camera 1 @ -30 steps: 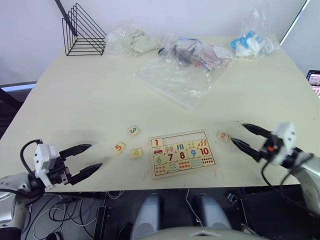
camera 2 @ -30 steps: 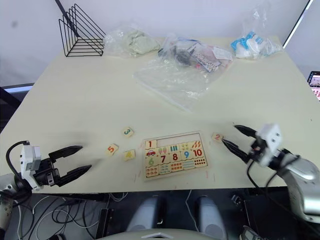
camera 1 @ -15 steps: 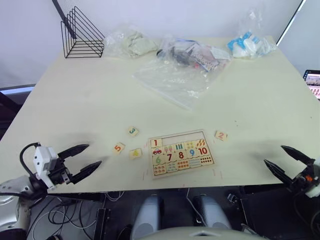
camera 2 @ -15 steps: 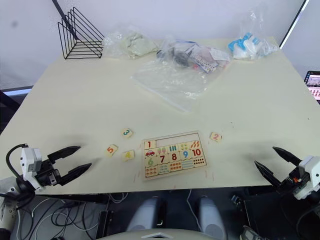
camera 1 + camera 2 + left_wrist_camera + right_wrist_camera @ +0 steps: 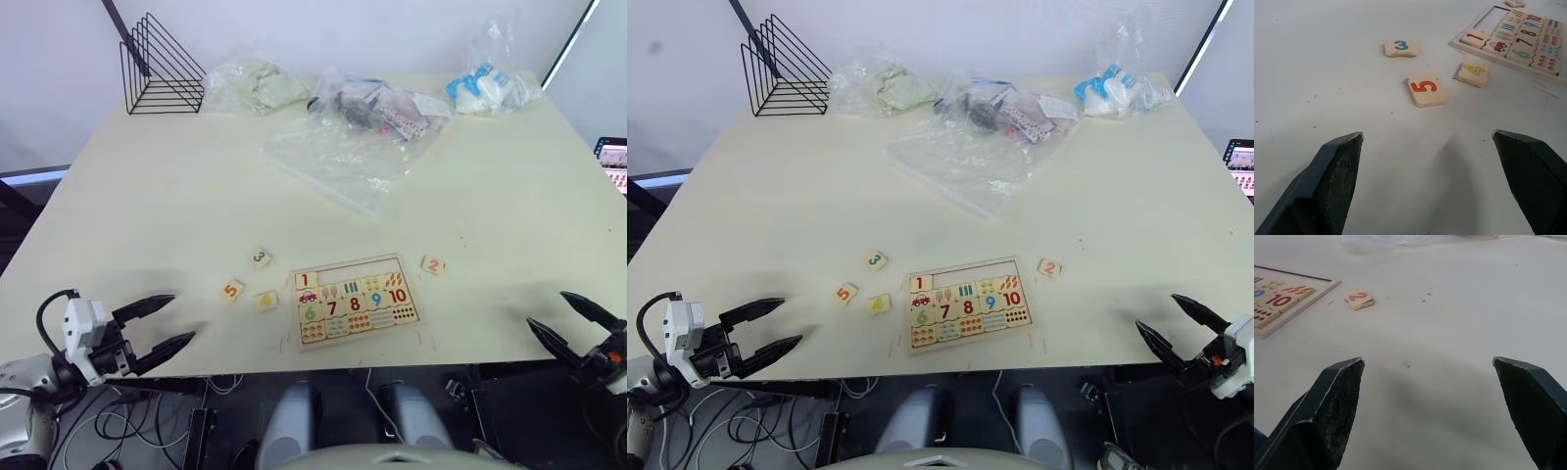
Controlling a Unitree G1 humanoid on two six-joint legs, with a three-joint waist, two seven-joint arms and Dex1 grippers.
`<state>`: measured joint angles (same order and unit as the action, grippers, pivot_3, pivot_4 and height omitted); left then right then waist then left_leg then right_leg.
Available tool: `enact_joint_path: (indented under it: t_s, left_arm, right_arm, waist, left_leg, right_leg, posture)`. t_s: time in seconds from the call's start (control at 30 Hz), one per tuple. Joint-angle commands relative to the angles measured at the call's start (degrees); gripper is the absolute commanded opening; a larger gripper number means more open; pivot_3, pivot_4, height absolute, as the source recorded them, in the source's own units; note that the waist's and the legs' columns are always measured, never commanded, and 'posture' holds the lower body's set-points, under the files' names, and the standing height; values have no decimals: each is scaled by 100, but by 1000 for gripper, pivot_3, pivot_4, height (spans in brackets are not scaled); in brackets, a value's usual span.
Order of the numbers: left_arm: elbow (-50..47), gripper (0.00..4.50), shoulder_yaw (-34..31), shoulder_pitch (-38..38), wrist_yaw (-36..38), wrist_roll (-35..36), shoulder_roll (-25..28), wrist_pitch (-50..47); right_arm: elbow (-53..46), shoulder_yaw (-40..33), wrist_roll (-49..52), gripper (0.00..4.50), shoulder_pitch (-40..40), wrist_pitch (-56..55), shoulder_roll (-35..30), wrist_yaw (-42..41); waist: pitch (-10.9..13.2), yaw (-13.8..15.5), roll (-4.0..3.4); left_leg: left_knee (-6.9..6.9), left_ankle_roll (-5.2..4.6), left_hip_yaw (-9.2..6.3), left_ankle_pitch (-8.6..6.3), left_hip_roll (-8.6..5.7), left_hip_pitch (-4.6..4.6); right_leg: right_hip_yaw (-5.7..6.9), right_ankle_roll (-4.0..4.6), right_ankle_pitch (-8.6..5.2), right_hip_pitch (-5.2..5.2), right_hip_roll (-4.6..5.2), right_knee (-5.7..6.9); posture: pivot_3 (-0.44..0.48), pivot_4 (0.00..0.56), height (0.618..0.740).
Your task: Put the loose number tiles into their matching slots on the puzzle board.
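The puzzle board (image 5: pixel 353 262) lies near the table's front edge, with tile 1 (image 5: pixel 307 280) seated at the left end of its top row. The other slots (image 5: pixel 359 273) in that row are empty. Loose number tiles 3 (image 5: pixel 260 258), 5 (image 5: pixel 232 290) and 4 (image 5: pixel 265 301) lie left of the board, and tile 2 (image 5: pixel 433 265) lies just right of it. My left gripper (image 5: pixel 182 317) hangs open at the front left edge, short of tile 5 (image 5: pixel 1426 89). Over the table's front right part my right gripper (image 5: pixel 547 308) is open, well back from tile 2 (image 5: pixel 1359 298).
At the back left stands a black wire rack (image 5: pixel 162 64). Clear plastic bags (image 5: pixel 358 132) with assorted items spread across the back middle, and another bag with blue and white items (image 5: pixel 490 86) sits at the back right. A bag of pale cloth (image 5: pixel 257 83) lies beside the rack.
My right gripper has pulled back from beside tile 2 to over the table's front right part. The left gripper has drawn back slightly toward the front left. No tile has moved.
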<state>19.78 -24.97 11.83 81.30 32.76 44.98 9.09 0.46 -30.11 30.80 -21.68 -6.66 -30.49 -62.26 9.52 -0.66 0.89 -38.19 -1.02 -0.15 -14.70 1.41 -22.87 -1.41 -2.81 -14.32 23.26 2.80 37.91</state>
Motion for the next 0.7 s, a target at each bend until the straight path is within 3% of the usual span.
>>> enact_joint_path:
  t_s: [0.03, 0.7]
  left_arm:
    - [33, 4500, -195, -48, 60, 48, 77, 29]
    - [167, 4500, -194, -149, 225, 16, 80, 109]
  right_arm:
    - [-209, -2, 123, 4411, 13, -56, -11, 14]
    - [-515, 262, 89, 4411, 58, -11, -26, 140]
  waist:
    - [0, 4, 0]
    - [-1, 4, 0]
  left_leg:
    - [0, 0, -1, 0, 0, 0]
    - [0, 0, -3, 0, -1, 1]
  right_leg:
    - [0, 0, 0, 0, 0, 0]
    - [-1, -1, 1, -1, 0, 1]
  posture:
    - [0, 150, 740]
    - [0, 150, 740]
